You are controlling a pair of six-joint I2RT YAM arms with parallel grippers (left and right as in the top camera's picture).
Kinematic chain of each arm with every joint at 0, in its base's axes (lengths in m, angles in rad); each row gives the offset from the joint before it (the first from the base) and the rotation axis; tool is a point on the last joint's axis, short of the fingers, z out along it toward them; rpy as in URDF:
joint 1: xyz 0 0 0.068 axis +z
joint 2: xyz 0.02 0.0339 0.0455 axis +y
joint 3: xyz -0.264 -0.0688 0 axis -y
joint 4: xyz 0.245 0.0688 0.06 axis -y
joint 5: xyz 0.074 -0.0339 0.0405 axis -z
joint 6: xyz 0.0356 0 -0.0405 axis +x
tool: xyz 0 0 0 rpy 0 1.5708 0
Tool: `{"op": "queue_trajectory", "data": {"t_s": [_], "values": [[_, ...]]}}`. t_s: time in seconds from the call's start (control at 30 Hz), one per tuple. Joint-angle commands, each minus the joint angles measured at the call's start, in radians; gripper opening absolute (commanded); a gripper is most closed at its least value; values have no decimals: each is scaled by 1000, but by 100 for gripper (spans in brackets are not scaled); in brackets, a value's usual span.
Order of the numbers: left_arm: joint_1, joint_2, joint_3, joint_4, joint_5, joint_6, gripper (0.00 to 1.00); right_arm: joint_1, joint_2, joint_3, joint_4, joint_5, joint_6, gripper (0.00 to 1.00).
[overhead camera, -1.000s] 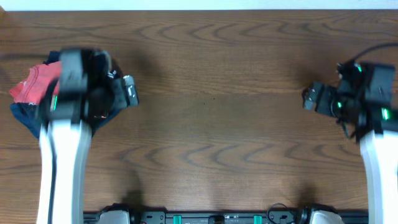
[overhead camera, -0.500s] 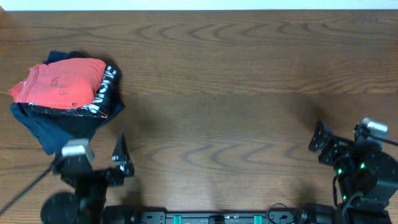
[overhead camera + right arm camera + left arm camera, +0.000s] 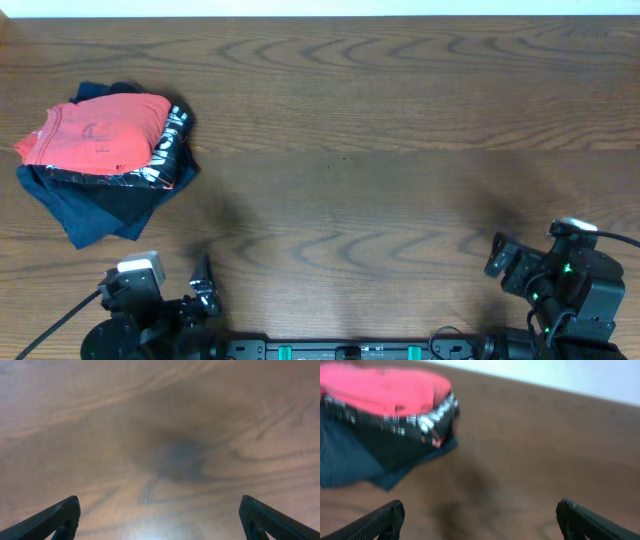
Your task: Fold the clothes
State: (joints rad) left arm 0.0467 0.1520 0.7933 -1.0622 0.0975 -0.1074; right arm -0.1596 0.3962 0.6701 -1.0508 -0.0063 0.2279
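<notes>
The red-orange T-shirt point(image 3: 102, 133) lies folded on top of a pile at the table's far left; it also shows in the left wrist view point(image 3: 382, 390), blurred. My left gripper point(image 3: 200, 285) is open and empty near the front edge, well short of the pile; its fingertips frame bare wood in the left wrist view point(image 3: 480, 517). My right gripper point(image 3: 497, 262) is open and empty near the front right edge, over bare wood in the right wrist view point(image 3: 160, 517).
Under the red-orange shirt lie a black garment with white lettering point(image 3: 165, 152) and a navy garment point(image 3: 85, 208), also seen in the left wrist view point(image 3: 350, 455). The wooden table point(image 3: 350, 150) spreads between the arms.
Both arms have pulled back from mid-table to the front edge. The left arm has uncovered the folded pile, which now lies still.
</notes>
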Motion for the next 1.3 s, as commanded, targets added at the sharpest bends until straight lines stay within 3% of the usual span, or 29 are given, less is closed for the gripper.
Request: {"op": "queue_trajectory", "data": {"t_s": [0.0,0.5,0.8,1.03,1.27], "values": [[2,-4,-2,-45,-8,-5,98,-4,-5,-6,-32,10,11,99],[2,-4,-2,-74,-9,-5,98,-4,-5,-8,-27,6,2,99],[2,-4,-2,-74,-9,-5,98,109,-157,-123,210,-88,-303,99],[2,-4,-2,-74,-9,-5,98,166,-397,-360,478,-118,-315,99],[2,-4,-2,-74,-9,-5,98,171,-391,-532,839,-156,-323,99]]}}
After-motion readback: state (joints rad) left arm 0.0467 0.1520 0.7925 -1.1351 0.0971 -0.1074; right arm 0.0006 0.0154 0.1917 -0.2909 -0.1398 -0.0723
